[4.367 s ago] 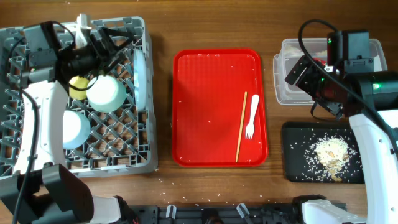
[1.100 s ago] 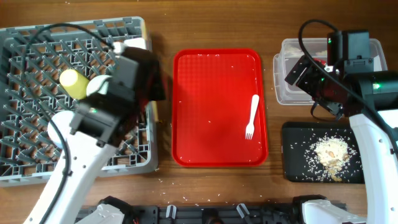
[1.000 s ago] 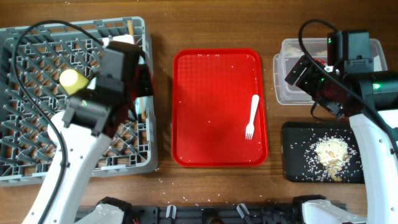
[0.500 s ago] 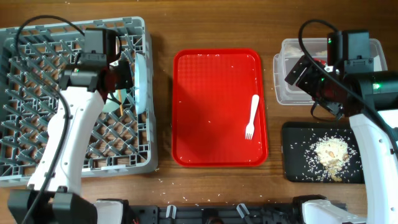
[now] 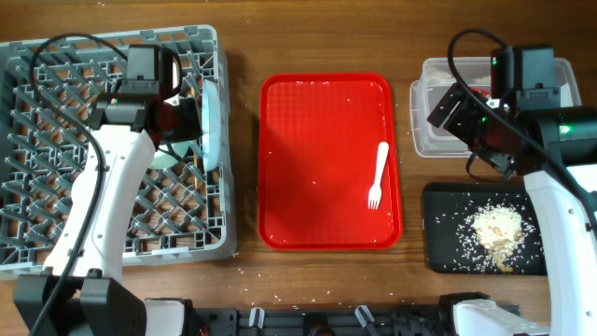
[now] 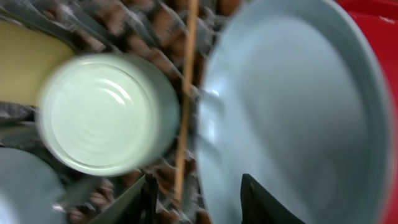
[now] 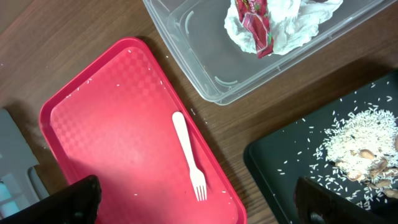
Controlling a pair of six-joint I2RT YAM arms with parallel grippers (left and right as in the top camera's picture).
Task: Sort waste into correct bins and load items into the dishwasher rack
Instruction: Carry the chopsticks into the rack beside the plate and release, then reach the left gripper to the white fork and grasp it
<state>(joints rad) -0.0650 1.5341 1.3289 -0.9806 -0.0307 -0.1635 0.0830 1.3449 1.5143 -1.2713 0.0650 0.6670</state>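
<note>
Brown wood of the table [image 5: 244, 56] is seen from above, with the grey dishwasher rack [image 5: 56, 187] on the left, a red tray [image 5: 326, 56] in the middle, and the clear tub [image 5: 429, 140] and the black tray [image 5: 448, 252] on the right. The pale blue plate [image 5: 215, 121] is stood on its edge at the right side of the rack, and the left gripper [image 5: 179, 126] is held over the rack just beside it. Only the white fork [image 5: 377, 175] is left on the red tray, and the food scraps [image 5: 494, 229] are heaped in the black tray. From the left wrist, the thin chopstick [image 6: 185, 106] is seen lying in the rack between the mint green bowl [image 6: 106, 115] and the plate. The yellow cup [image 6: 25, 62] and the light blue bowl [image 6: 18, 186] are seen at the left edge. The two dark fingers [image 6: 149, 196] are spread apart. The near end of the chopstick runs into the gap between them, closer to the left one, and it does not look pinched. So the chopstick is judged to be at the point of being let go. From the right wrist, the red wrapper [image 7: 255, 22] and the white tissue [image 7: 292, 28] are seen inside the tub. The right gripper [image 7: 202, 199] is held high with its fingers spread wide and nothing between them, and the fork lies between them in this view, far below. The fork is thought to be the last thing to load, so next a gripper would have to be brought down over its thin handle and closed on it.
</note>
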